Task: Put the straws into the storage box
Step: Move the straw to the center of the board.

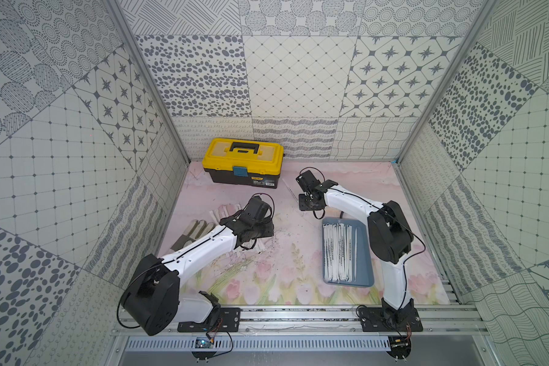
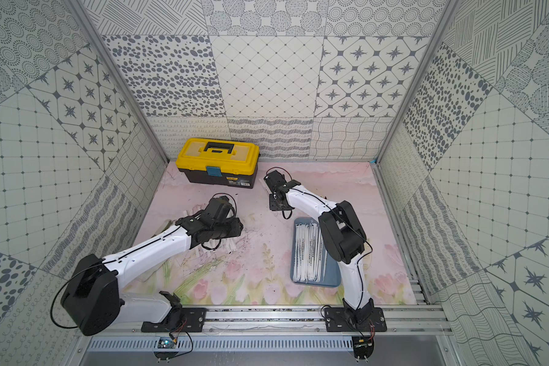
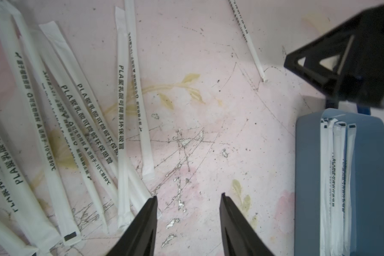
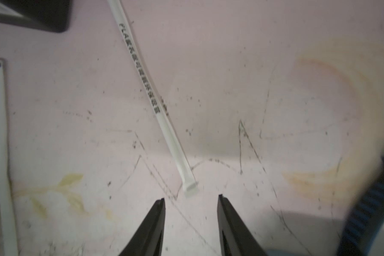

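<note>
Straws (image 1: pixel 339 253) in white paper sleeves fill the blue-grey plastic storage box (image 1: pixel 363 272) in a top view. From the left wrist we read "PLA" on loose straws (image 3: pixel 75 124) well apart from the box; the left gripper (image 3: pixel 189 197) is parted and empty. From the right wrist, the single straw (image 4: pixel 155 110) beyond the box bears blurred print, perhaps the same; the right gripper (image 4: pixel 191 199) is parted and empty.

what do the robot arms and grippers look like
The left arm and right arm have smooth white shells between bulky, rounded black joint housings. A thin black cable runs along each. The left gripper and right gripper are black, each with two slim, tapering, pointed fingers.
</note>
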Controlling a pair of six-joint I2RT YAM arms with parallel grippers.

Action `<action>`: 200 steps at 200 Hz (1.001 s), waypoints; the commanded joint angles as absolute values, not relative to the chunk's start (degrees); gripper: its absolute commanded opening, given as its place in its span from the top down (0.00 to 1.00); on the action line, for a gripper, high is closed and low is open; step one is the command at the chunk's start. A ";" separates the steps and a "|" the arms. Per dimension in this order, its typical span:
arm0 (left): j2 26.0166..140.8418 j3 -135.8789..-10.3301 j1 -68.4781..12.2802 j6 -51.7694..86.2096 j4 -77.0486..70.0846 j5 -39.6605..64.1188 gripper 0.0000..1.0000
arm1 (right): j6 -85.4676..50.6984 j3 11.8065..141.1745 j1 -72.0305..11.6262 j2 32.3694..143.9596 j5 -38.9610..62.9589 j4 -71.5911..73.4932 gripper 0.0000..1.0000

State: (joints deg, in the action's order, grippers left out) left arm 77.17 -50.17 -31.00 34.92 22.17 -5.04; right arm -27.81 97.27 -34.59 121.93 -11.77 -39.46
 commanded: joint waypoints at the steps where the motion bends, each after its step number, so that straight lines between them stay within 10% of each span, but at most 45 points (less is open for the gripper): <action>1: 73.43 -46.09 -30.15 37.78 25.99 -6.65 0.50 | -23.86 105.83 -33.84 128.10 -10.73 -39.30 0.56; 91: 73.24 -45.92 -30.15 35.83 21.13 -3.37 0.52 | -21.66 119.37 -34.26 140.87 -10.50 -46.58 0.77; 200: 74.44 -47.03 -30.15 35.06 20.07 -2.52 0.53 | -33.29 80.42 -43.11 115.24 -6.55 -39.26 0.87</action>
State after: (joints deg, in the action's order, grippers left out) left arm 74.22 -46.11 -30.59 36.16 21.52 -3.29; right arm -27.81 90.15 -39.31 122.32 -9.43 -35.99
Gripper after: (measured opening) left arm 0.475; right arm 0.129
